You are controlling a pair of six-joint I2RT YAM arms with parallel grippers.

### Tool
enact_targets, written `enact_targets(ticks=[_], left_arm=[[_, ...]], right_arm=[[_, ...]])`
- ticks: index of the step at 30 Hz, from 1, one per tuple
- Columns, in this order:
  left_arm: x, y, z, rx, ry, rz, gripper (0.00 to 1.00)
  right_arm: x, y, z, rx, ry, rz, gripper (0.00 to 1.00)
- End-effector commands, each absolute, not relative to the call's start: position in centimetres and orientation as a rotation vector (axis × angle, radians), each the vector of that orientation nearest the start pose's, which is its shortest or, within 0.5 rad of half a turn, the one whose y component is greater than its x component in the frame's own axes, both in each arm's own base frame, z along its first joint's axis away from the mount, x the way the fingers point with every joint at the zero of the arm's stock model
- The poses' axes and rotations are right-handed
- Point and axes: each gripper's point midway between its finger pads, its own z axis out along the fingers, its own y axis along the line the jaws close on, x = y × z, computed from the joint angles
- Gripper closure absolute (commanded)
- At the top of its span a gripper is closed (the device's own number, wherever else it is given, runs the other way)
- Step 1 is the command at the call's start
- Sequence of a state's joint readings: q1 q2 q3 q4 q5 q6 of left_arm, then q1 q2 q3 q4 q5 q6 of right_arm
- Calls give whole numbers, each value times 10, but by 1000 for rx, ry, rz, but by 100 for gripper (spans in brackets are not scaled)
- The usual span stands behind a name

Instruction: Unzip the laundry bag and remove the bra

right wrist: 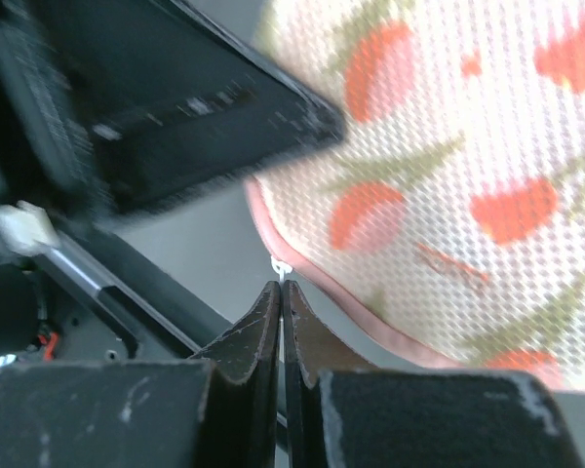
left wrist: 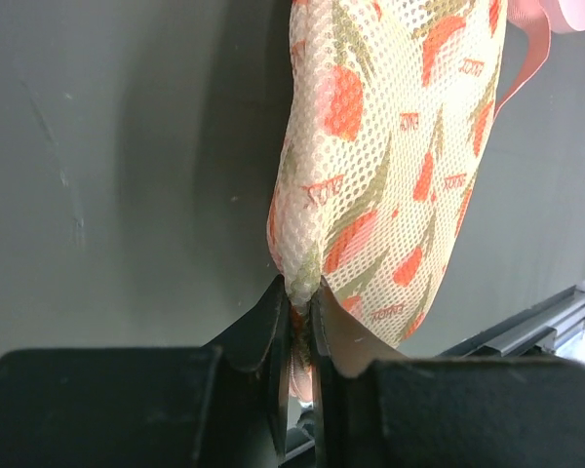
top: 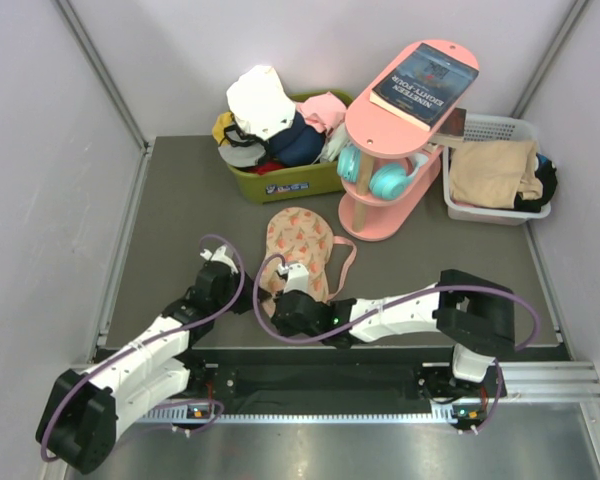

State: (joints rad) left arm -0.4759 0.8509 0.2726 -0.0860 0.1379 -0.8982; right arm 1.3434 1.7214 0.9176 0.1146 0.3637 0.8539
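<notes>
The laundry bag [top: 298,245] is an oval peach mesh pouch with orange-red prints and pink zip trim, lying on the grey table in front of the pink rack. My left gripper [left wrist: 298,292] is shut on the bag's near edge [left wrist: 370,175], pinching a fold of mesh. My right gripper [right wrist: 282,289] is shut on the small white zip pull [right wrist: 284,267] at the pink trim [right wrist: 370,322]. In the top view both grippers [top: 223,272] [top: 292,298] meet at the bag's near end. The bra is not visible.
A green bin [top: 280,175] of clothes stands behind the bag. A pink two-tier rack [top: 400,150] holds a book and teal headphones. A white basket [top: 495,170] with tan cloth is at the far right. Grey walls surround the table.
</notes>
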Motion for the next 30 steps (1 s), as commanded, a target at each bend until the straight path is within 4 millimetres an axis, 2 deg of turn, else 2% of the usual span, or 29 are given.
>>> enact_targets(ticks=[1, 9, 12, 19, 20, 21, 23, 25, 30], left_arm=[[233, -164, 86, -387, 2224, -800, 100], [237, -156, 87, -377, 2218, -735, 100], [238, -155, 87, -371, 2224, -721, 100], [247, -149, 90, -362, 2215, -660, 100], [247, -149, 90, -361, 2218, -663, 95], [246, -152, 92, -353, 2220, -683, 73], [241, -158, 93, -336, 2235, -730, 49], [235, -159, 90, -336, 2264, -741, 28], [217, -150, 78, -366, 2308, -717, 23]], right_arm=[[132, 416, 68, -317, 2304, 807, 100], [140, 387, 61, -251, 2314, 722, 100], [141, 383, 59, -251, 2317, 701, 100], [141, 386, 62, -260, 2309, 708, 100], [142, 388, 64, -265, 2301, 711, 100], [143, 391, 66, -271, 2296, 718, 100], [143, 397, 69, -290, 2287, 730, 100], [143, 407, 72, -311, 2282, 751, 100], [142, 437, 80, -384, 2255, 820, 100]])
